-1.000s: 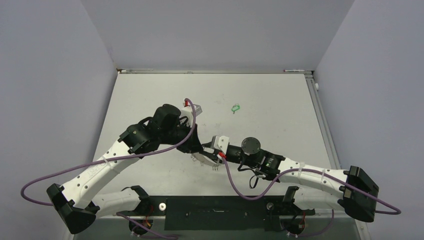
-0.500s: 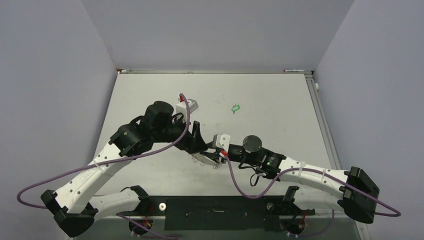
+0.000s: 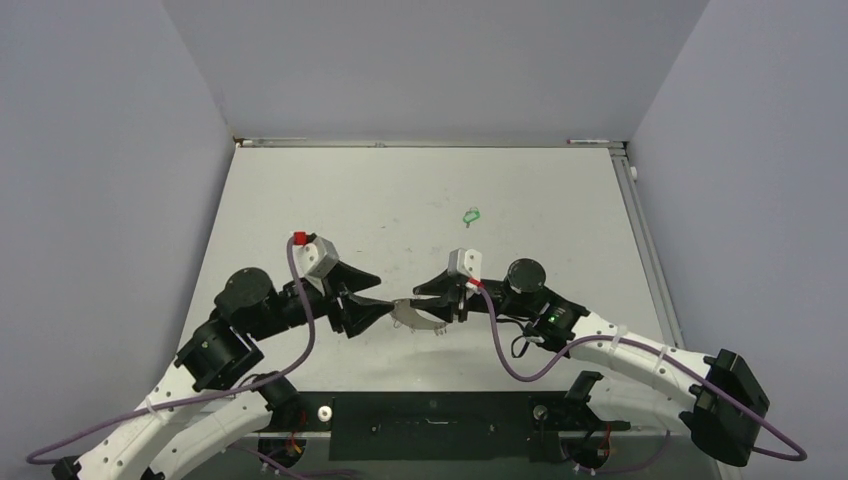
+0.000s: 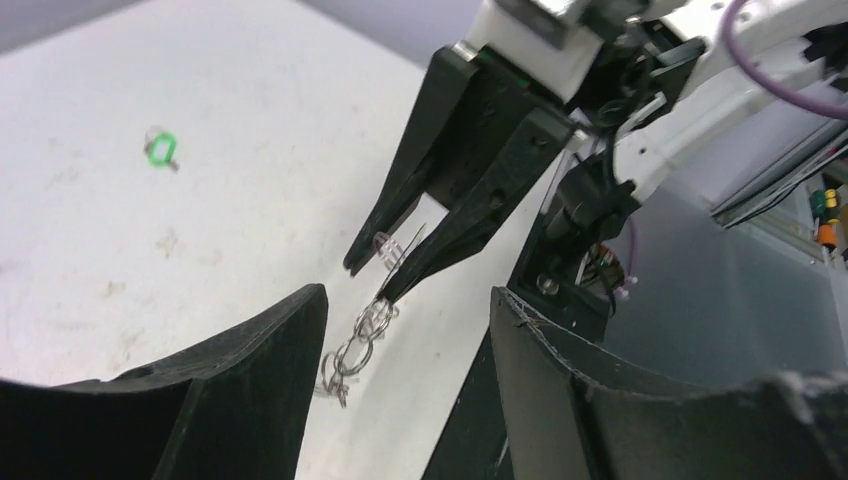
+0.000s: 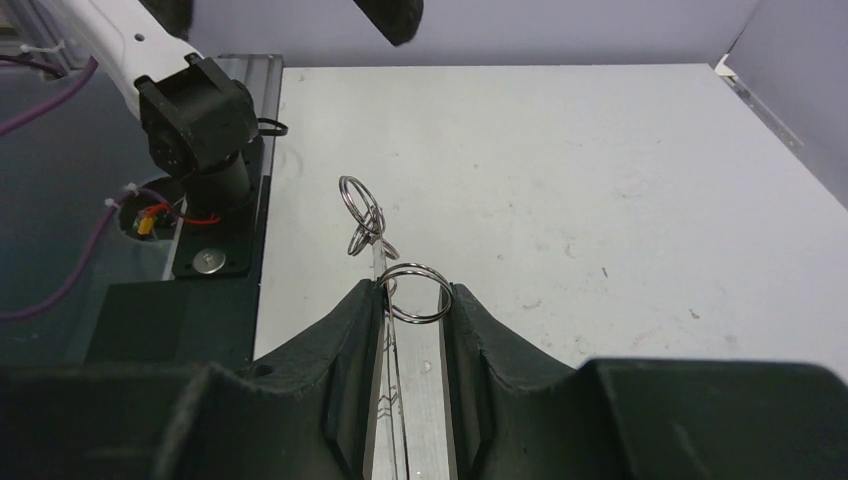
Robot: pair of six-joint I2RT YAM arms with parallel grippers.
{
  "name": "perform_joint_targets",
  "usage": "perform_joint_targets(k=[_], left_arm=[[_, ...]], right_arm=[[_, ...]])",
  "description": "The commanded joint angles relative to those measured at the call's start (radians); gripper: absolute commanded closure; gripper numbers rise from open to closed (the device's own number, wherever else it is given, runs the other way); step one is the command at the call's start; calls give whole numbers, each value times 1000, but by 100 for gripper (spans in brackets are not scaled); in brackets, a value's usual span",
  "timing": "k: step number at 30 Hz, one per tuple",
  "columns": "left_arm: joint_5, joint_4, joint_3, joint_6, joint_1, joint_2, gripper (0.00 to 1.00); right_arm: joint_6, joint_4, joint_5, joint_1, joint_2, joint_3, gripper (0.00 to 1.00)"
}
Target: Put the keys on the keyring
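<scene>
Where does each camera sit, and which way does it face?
Top external: high behind the robot, looking down over the table; shows left arm and right arm, left tool facing right tool.
Left wrist: on the left arm, looking past its own open fingers at the right tool gripping the keyring.
Right wrist: on the right arm, looking past its own closed fingers along the keyring toward the left arm's base.
Shared: top and left wrist both show the green key.
</scene>
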Motion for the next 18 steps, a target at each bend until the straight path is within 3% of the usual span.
perform_joint_targets(k=[1, 18], left_arm=[[81, 448, -146, -86, 0, -111, 43], [130, 555, -217, -156, -20, 7, 51]], right_arm=[[118, 101, -34, -5, -38, -10, 88], [213, 10, -71, -4, -57, 56, 88]])
